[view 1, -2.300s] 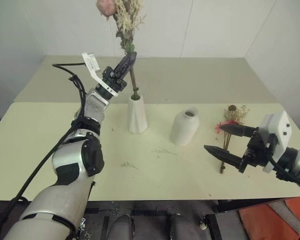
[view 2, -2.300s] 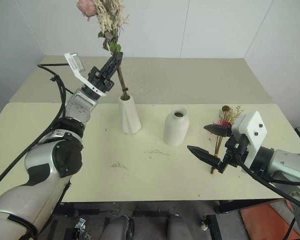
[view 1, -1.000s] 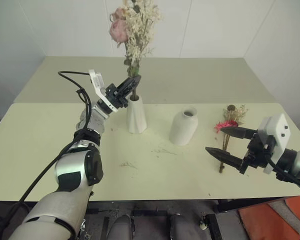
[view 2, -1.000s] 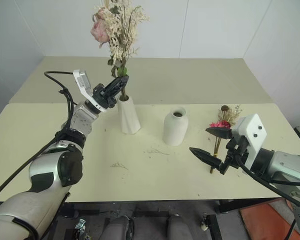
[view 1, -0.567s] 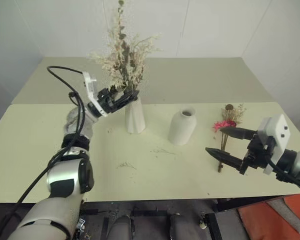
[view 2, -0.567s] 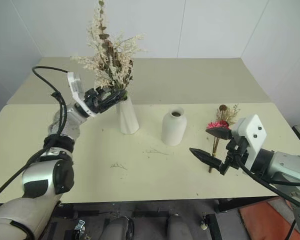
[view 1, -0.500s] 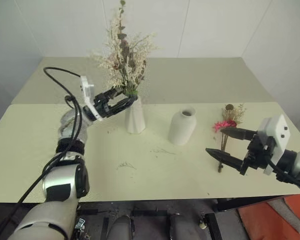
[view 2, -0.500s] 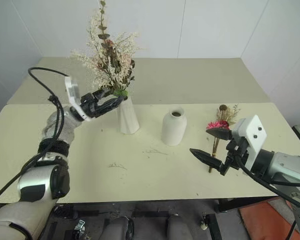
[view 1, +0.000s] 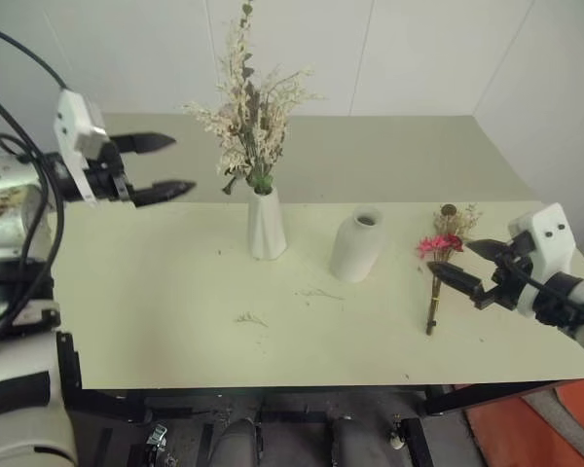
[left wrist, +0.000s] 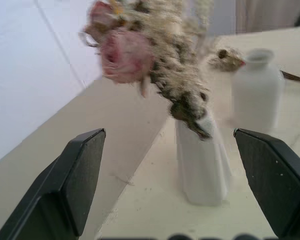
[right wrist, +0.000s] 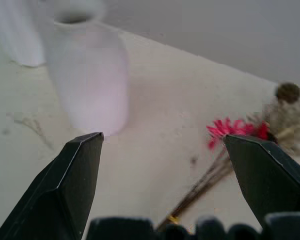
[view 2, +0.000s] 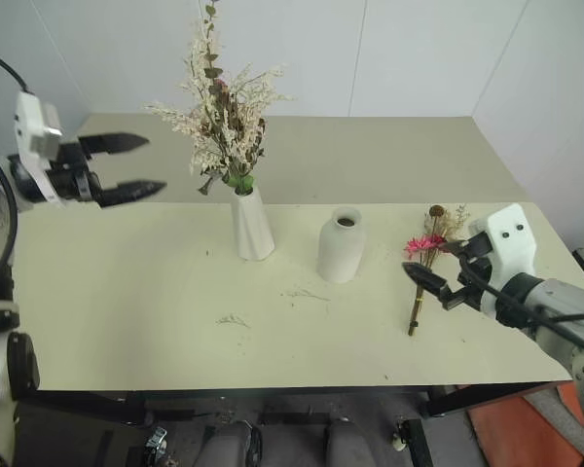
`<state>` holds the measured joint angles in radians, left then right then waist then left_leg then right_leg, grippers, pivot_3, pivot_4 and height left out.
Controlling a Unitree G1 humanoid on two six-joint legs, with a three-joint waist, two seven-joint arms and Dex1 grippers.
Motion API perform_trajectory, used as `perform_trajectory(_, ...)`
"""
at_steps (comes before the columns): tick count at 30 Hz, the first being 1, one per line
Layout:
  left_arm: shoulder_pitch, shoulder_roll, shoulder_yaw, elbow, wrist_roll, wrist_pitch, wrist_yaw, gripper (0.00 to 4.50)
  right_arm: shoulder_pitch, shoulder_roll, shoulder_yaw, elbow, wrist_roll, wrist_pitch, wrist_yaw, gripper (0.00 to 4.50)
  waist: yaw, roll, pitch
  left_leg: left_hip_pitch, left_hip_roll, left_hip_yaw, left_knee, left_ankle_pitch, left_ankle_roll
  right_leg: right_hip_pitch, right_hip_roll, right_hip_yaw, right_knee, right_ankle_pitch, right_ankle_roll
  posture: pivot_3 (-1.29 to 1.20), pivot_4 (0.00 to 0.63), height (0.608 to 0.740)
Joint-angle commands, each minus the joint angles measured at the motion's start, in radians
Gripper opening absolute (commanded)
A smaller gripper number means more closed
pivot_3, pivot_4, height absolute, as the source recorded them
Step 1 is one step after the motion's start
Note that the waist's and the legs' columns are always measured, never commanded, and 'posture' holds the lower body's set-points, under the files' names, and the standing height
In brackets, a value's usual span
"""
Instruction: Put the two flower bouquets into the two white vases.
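Note:
The cream-white bouquet (view 1: pixel 251 112) with a pale pink bloom (left wrist: pixel 125 55) stands upright in the tall faceted white vase (view 1: pixel 266 226). To its right is the shorter bottle-shaped white vase (view 1: pixel 356 246), with nothing in it. The pink-red bouquet (view 1: pixel 438 272) lies flat on the table further right, heads pointing away from me. My left gripper (view 1: pixel 183 163) hangs open in the air, well left of the tall vase, holding nothing. Low over the table, my right gripper (view 1: pixel 450 255) is open with its fingertips beside the pink-red bouquet's blooms.
The pale green table (view 1: pixel 156 311) has a second table top behind it, up against white walls. Bits of dried flower (view 1: pixel 316 292) lie in front of the vases. The front edge runs close below the pink-red bouquet's stem ends.
My left gripper opened, let go of the cream-white bouquet's stems and drew back to the left. The bouquet stays in the tall vase. My right gripper shifted away from me, toward the pink-red bouquet's blooms.

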<state>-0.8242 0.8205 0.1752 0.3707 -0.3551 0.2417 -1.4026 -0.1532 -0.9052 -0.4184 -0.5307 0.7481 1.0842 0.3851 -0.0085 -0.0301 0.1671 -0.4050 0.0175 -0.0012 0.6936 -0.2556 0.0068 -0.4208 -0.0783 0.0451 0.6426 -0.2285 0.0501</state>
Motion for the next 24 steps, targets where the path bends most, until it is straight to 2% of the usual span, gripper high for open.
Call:
perform_trajectory(1, 0.074, 0.016, 0.000, -0.228, -0.081, 0.097, 0.009, 4.47, -0.084, 0.021, 0.012, 0.032, -0.007, 0.133, -0.098, 4.50, -0.001, 0.000, 0.000, 0.000, 0.001, 0.000, 0.000, 0.000, 0.000, -0.001, 0.001, -0.001, 0.001, 0.000, 0.000, 0.00, 0.150, 0.740)
perform_trajectory(4, 0.165, 0.056, -0.002, -0.410, -0.117, 0.169, 0.021, 4.47, -0.213, 0.083, 0.038, 0.151, -0.019, 0.263, -0.169, 4.50, -0.011, 0.000, 0.000, 0.000, 0.001, 0.000, 0.001, 0.000, 0.000, 0.000, 0.001, 0.000, 0.002, 0.000, -0.001, 0.00, 0.150, 0.740)
perform_trajectory(8, 0.219, 0.117, 0.015, -0.519, -0.135, 0.212, 0.040, 4.47, -0.337, 0.127, 0.093, 0.268, -0.053, 0.340, -0.188, 4.50, -0.016, 0.000, 0.000, 0.001, 0.001, 0.001, 0.000, 0.000, 0.000, -0.001, 0.002, 0.001, 0.002, 0.000, -0.002, 0.00, 0.150, 0.740)
perform_trajectory(18, 0.312, 0.117, 0.038, -0.708, -0.237, 0.305, 0.157, 4.47, -0.475, 0.173, 0.231, 0.550, -0.184, 0.301, -0.135, 4.50, -0.007, 0.000, 0.000, -0.001, 0.001, 0.000, 0.000, 0.000, 0.000, -0.002, 0.001, 0.000, 0.000, 0.000, -0.001, 0.00, 0.150, 0.740)
perform_trajectory(21, 0.324, 0.120, 0.041, -0.732, -0.254, 0.316, 0.182, 4.50, -0.498, 0.177, 0.256, 0.624, -0.223, 0.272, -0.119, 3.96, -0.010, 0.000, 0.000, -0.001, 0.001, 0.001, 0.000, 0.000, 0.000, -0.002, 0.001, 0.001, 0.000, 0.000, -0.001, 0.00, 0.150, 0.740)
perform_trajectory(24, 0.330, 0.121, 0.039, -0.745, -0.266, 0.319, 0.205, 4.50, -0.525, 0.187, 0.258, 0.692, -0.255, 0.239, -0.110, 2.95, -0.010, 0.000, 0.000, 0.000, 0.001, 0.001, 0.000, 0.000, 0.000, -0.001, 0.001, 0.001, 0.000, 0.000, -0.001, 0.00, 0.150, 0.740)
